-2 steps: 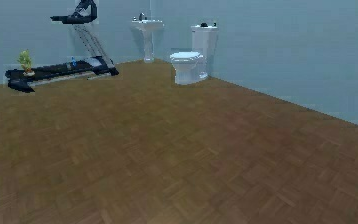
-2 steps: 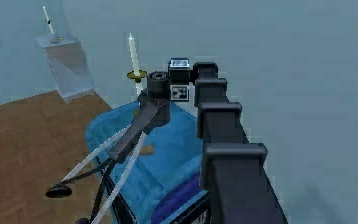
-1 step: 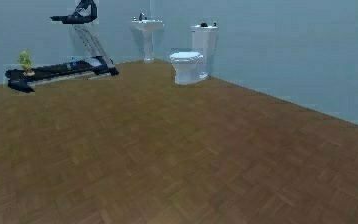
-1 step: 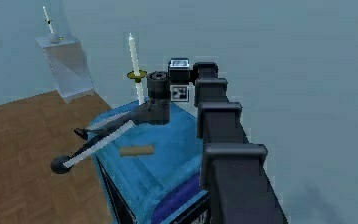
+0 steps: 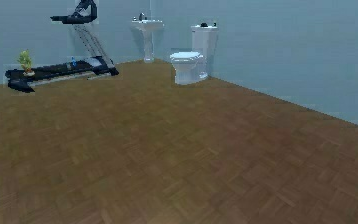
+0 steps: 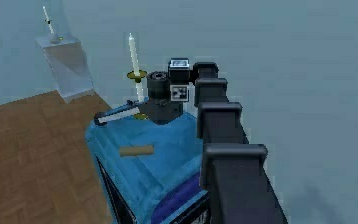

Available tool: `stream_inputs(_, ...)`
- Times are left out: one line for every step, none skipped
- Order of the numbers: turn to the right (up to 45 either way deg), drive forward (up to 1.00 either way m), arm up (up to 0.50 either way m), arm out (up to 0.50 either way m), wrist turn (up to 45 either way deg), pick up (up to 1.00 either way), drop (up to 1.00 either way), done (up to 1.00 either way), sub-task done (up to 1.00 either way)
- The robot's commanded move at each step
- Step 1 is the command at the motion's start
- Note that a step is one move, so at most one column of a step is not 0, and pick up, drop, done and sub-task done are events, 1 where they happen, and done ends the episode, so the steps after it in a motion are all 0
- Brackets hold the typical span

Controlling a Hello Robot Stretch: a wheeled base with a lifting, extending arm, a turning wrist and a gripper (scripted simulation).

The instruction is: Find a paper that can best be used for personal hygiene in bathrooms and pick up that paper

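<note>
A white toilet (image 5: 190, 66) stands against the far wall in the forward view, with small dark things on its tank (image 5: 206, 38). My arm (image 6: 222, 140) rises as a dark bar over a blue-topped cabinet (image 6: 157, 165). The gripper (image 6: 111, 118) reaches left past the white marker squares (image 6: 177, 80), near the cabinet's far edge. A white candle in a gold holder (image 6: 134, 62) stands right behind it, so I cannot tell whether the gripper holds anything. A small flat brown thing (image 6: 137, 152) lies on the blue top.
A white pedestal sink (image 5: 147, 36) stands left of the toilet. A black treadmill (image 5: 75, 55) with a small plant (image 5: 26, 62) fills the back left. Bare wood floor (image 5: 167, 150) spreads in front. A pale stand with a candle (image 6: 63, 58) is at the arm side view's upper left.
</note>
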Motion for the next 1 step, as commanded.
stream_inputs(0.0, 0.00, 0.00, 0.00, 21.0, 0.00, 0.00, 0.00, 0.00)
